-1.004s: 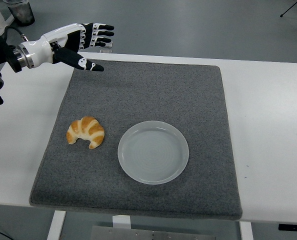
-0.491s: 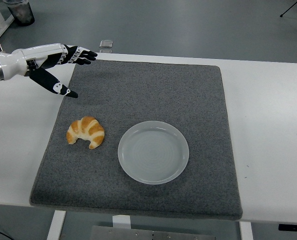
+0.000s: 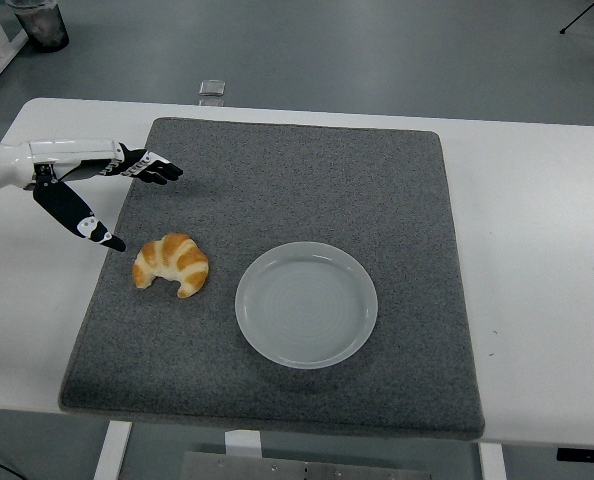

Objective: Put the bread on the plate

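Head view: white bench [image 3: 537,250] w/ grey felt mat [image 3: 307,190], grey floor beyond. Croissant [image 3: 172,264] on mat, left of empty plate [image 3: 307,304], apart. Left robot hand [image 3: 92,180] spread, holding nothing, near croissant.

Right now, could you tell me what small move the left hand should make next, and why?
Probably lower the open left hand rightward over the croissant: it hovers just up-left of it, holding nothing, and the plate beside it is empty.

left arm [image 3: 7,165] cut by left edge
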Robot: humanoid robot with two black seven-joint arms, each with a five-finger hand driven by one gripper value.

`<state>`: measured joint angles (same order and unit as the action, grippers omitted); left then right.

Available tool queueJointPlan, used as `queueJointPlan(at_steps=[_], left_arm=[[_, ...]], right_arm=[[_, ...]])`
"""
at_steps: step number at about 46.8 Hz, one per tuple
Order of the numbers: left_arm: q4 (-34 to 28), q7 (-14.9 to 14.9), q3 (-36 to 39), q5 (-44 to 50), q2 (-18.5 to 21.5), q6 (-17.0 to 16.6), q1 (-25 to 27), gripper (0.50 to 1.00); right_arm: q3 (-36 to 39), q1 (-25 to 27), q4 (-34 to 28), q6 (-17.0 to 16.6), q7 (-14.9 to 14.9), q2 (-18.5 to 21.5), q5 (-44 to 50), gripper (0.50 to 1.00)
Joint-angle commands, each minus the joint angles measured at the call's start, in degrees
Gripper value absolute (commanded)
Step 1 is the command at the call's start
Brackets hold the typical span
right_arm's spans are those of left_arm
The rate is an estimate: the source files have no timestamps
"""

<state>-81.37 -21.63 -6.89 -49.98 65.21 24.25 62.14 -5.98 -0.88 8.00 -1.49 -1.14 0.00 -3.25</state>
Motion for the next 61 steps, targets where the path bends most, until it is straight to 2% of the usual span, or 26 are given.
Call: queueJointPlan(at_steps=[1,10,21,32,37,56,61], left_arm=[[0.24,2.03,0.03,1.90,-0.17,0.00,-0.17,0.992],[0.24,3.97,0.03,2.96,-0.44,-0.43,-0.52,0.992],[0.16,3.97,0.12,1.29,-1.14,-0.88,-1.05,0.990],[0.24,3.88,0.03,-7.32,-2.11,-2.19,-1.05,0.990],[0.16,3.97,0.21,-8.20,-3.07,-3.42,-1.05,0.990],[0.33,3.97,0.21,-14.44,-3.51,-3.95,-2.11,0.988],[0.33,3.97,0.21,-16.02,-3.60,-5.44,-2.46,0.988]], right_arm=[[0.00,0.00,0.00,0.00,0.00,0.00,0.00,0.952],[0.00,0.00,0.00,0.00,0.00,0.00,0.00,0.952],[0.00,0.00,0.00,0.00,0.00,0.00,0.00,0.952],[0.00,0.00,0.00,0.00,0.00,0.00,0.00,0.952],[0.00,0.00,0.00,0.00,0.00,0.00,0.00,0.952],[0.00,0.00,0.00,0.00,0.00,0.00,0.00,0.952],[0.00,0.00,0.00,0.00,0.00,0.00,0.00,0.952]])
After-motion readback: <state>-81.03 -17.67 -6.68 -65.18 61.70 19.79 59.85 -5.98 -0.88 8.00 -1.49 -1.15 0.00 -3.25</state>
